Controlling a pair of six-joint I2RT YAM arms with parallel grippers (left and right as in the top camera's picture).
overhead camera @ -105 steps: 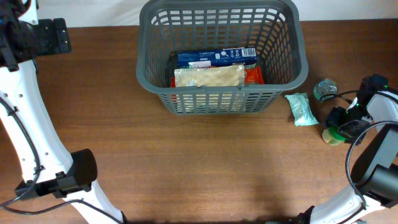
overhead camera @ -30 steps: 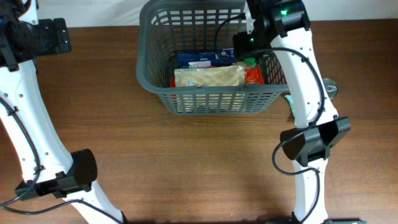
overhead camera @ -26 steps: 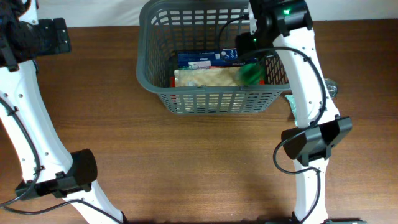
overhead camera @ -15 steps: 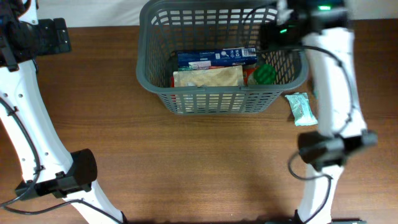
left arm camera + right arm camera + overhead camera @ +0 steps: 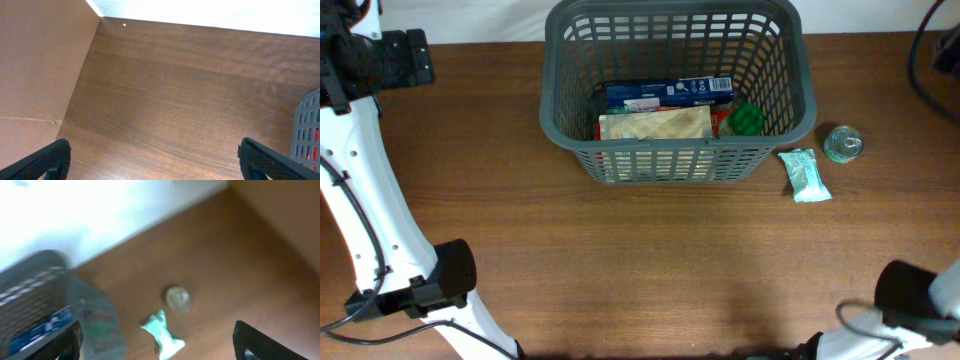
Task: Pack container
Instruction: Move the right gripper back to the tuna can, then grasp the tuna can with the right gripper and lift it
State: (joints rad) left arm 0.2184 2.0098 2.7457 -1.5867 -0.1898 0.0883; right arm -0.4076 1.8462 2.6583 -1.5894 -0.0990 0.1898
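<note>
Overhead: the container [image 5: 675,160] sits at 12 o'clock on the table [image 5: 620,260]. It holds a blue box [image 5: 668,93], a tan pouch [image 5: 655,124] and a green item [image 5: 747,119].
Left wrist: my left pincer [image 5: 155,162] is released and holds nothing. A corner of the container [image 5: 307,130] is at 4 o'clock.
Right wrist: the view is blurred. My right pincer [image 5: 159,350] is released and grasps nothing. The container [image 5: 45,295] is at 9 o'clock.

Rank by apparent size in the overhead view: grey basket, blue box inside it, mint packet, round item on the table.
Largest: grey basket
Next: blue box
Last: mint packet and round item, too alike to rank
</note>
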